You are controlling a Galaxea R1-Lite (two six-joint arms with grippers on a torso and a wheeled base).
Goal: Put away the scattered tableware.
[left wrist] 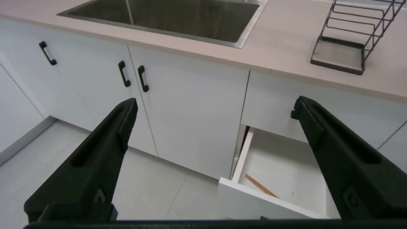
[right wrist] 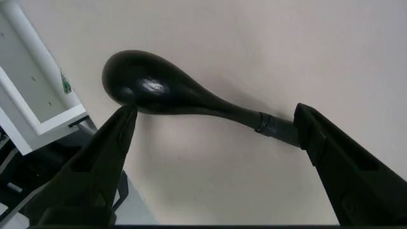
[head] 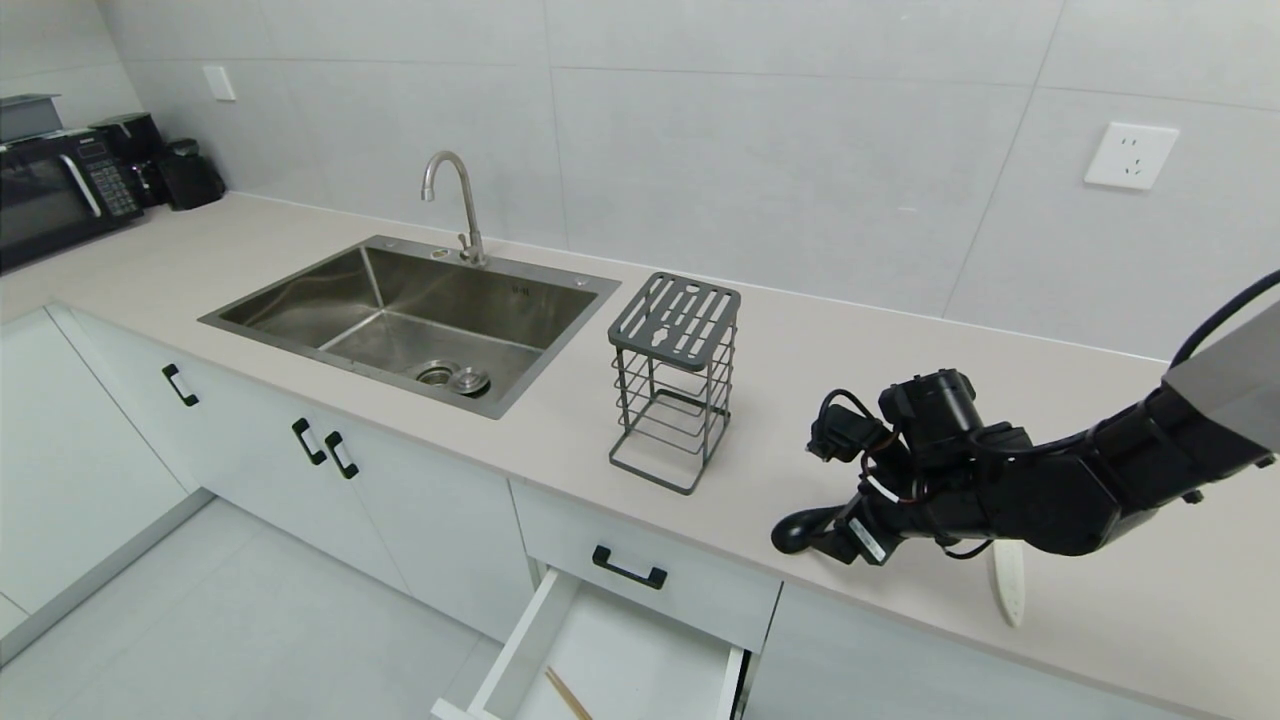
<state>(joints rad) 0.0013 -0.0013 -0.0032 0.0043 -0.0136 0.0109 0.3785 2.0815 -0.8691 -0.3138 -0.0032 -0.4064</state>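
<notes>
Close on the black spoon, flat on the worktop by its front edge, near the open drawer. Lower the right hand, spread wide and empty, turning it square to the handle; pinch the neck, lift level, avoid nudging it overboard.

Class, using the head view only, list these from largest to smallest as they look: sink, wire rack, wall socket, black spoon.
1. sink
2. wire rack
3. wall socket
4. black spoon: only its bowl end is visible and the handle is covered, so its rank against the socket is unsure.
</notes>
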